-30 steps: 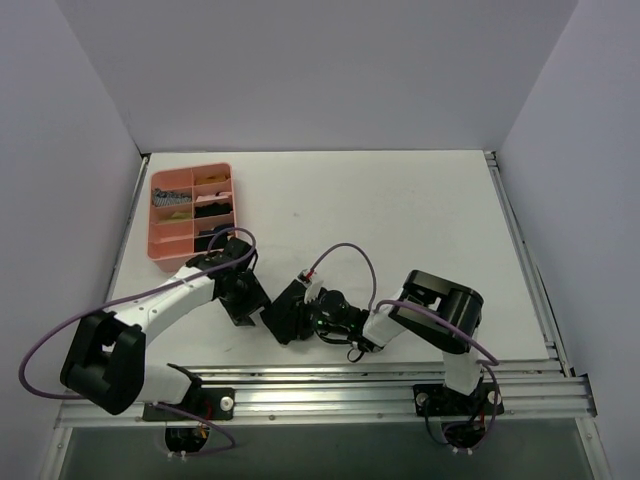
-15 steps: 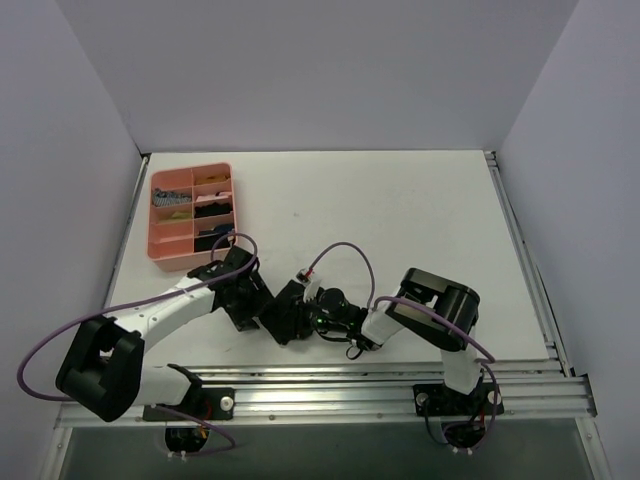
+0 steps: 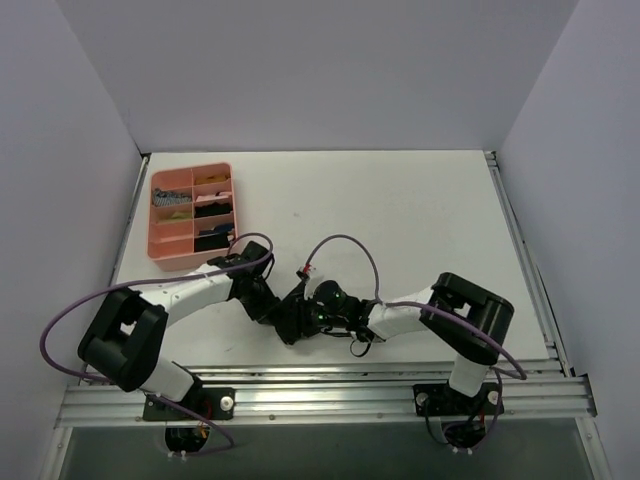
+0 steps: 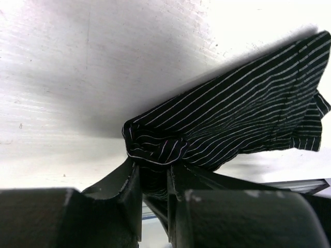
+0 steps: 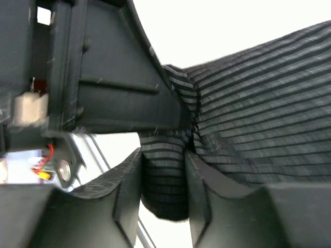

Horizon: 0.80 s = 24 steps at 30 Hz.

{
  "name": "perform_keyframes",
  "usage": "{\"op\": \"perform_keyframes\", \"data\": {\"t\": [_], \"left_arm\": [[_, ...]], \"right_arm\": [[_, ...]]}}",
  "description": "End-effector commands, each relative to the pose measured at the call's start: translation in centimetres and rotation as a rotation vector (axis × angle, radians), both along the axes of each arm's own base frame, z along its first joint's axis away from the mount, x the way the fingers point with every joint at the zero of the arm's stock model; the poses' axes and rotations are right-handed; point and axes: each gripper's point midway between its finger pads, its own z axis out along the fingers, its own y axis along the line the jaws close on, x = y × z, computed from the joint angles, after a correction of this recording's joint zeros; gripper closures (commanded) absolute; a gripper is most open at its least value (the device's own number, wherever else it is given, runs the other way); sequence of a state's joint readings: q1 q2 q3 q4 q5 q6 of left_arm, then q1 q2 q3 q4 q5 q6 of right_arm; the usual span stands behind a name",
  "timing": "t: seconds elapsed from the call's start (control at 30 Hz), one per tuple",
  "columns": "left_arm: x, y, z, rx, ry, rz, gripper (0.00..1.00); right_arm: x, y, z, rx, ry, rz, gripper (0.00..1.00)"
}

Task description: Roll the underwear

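Left gripper [image 4: 153, 183]: clenched on a bunched corner of the underwear [image 4: 243, 119]. The fabric is pinched in the narrow gap between both fingers.

Right gripper [image 5: 163, 186]: a fold of the same garment fills the gap and touches both fingers. Cannot tell whether they press it or have gone slack. The left gripper's body sits just beside it, at the same bunch.

Underwear: black with thin pale stripes. From the left grip it runs off in folds on the worktop [image 3: 400, 210]. In the top view it is a dark clump between the two wrists, near the worktop's front edge and left of its middle.

Surface: white, matt worktop with a metal rail [image 3: 330, 385] along the front edge. Plain pale walls [image 3: 320, 70] stand on three sides.

Pink divided tray [image 3: 170, 262]: by the left edge towards the far-left corner, well apart from the underwear. Small items lie in its compartments, too small to name.

Count: two arms, two grippers, one underwear, one tray.
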<state>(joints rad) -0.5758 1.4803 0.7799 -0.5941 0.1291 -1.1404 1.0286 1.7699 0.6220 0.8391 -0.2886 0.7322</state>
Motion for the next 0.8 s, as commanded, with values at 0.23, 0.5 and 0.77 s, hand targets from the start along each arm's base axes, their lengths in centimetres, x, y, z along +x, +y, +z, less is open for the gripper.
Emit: {"op": "perform_keyframes", "data": {"t": [0.23,0.5,0.77], "left_arm": [[-0.7,0.9,-2.0,0.157,0.164,-0.123,0.98],[0.0,-0.3,-2.3,0.187,0.218,-0.176,0.98],[0.1,-0.4,-2.5,0.209,0.248,-0.199,0.98]], "right_arm": [[1.1,-8.7,2.2,-0.470,-0.191,-0.069,0.55],[0.6,-6.3,5.4,-0.551,-0.430,-0.014,0.48],[0.6,-3.4,3.0,-0.710,-0.540,0.080,0.44]]}}
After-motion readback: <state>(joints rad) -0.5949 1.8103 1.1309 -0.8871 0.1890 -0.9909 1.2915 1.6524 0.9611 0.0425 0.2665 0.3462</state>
